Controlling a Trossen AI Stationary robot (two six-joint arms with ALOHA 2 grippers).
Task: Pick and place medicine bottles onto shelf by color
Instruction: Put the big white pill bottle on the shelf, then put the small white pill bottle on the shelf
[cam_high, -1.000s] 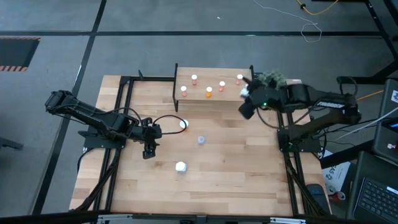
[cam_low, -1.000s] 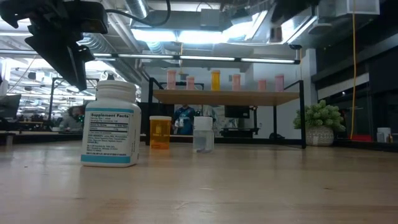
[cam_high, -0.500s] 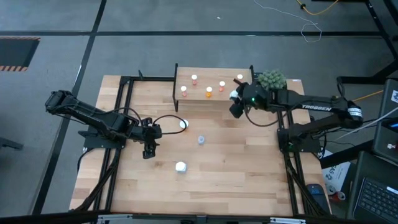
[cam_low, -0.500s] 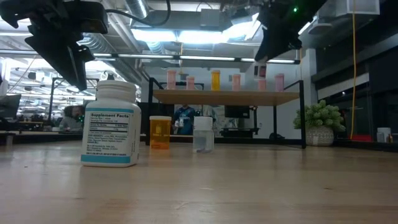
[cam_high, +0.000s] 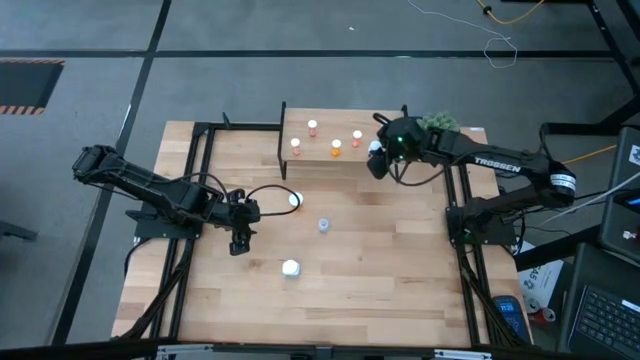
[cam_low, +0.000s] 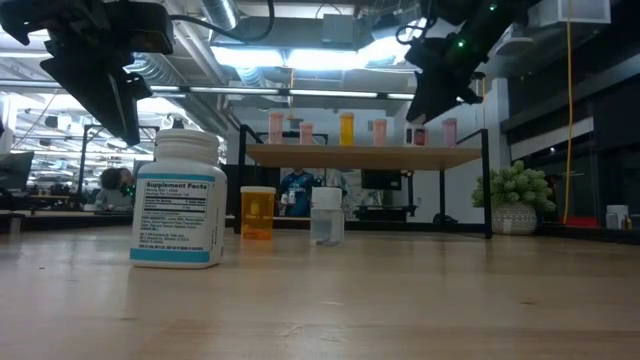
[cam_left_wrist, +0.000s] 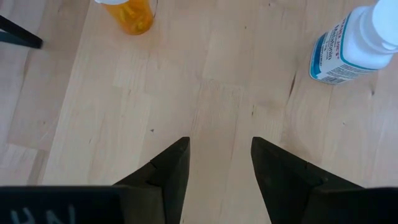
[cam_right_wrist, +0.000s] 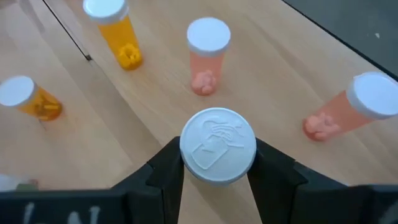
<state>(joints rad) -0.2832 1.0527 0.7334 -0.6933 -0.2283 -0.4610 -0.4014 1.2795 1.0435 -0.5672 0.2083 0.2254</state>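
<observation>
The light-wood shelf (cam_high: 340, 150) stands at the table's far edge with several pink and orange white-capped bottles upright on it, such as a pink one (cam_right_wrist: 207, 55) and an orange one (cam_right_wrist: 118, 32). My right gripper (cam_high: 377, 157) is over the shelf's right end, shut on a white-capped bottle (cam_right_wrist: 217, 147); its reddish body (cam_low: 419, 135) shows below the fingers in the low view. My left gripper (cam_left_wrist: 219, 163) is open and empty above the table's left middle (cam_high: 240, 240). On the table stand an orange bottle (cam_high: 294, 199), a small clear one (cam_high: 323, 225) and a large white one (cam_high: 290, 268). My right gripper pinches the bottle just under its white cap (cam_right_wrist: 217, 147) between its two fingers (cam_right_wrist: 166, 167), one on each side. The fingers come from above, slanting down. The bottle stands upright below them; whether its base touches the shelf I cannot tell.
A green bushy plant (cam_high: 438, 124) stands just right of the shelf, behind my right arm. Black metal rails (cam_high: 196, 170) run along the table's left and right sides. The shelf's thin black legs (cam_low: 488, 185) stand at its corners.
My right gripper has carried the bottle toward the table's left and far edge, from in front of the plant to over the shelf's right end, and has come down toward the shelf board. The bottle has stayed upright in the shut fingers.
</observation>
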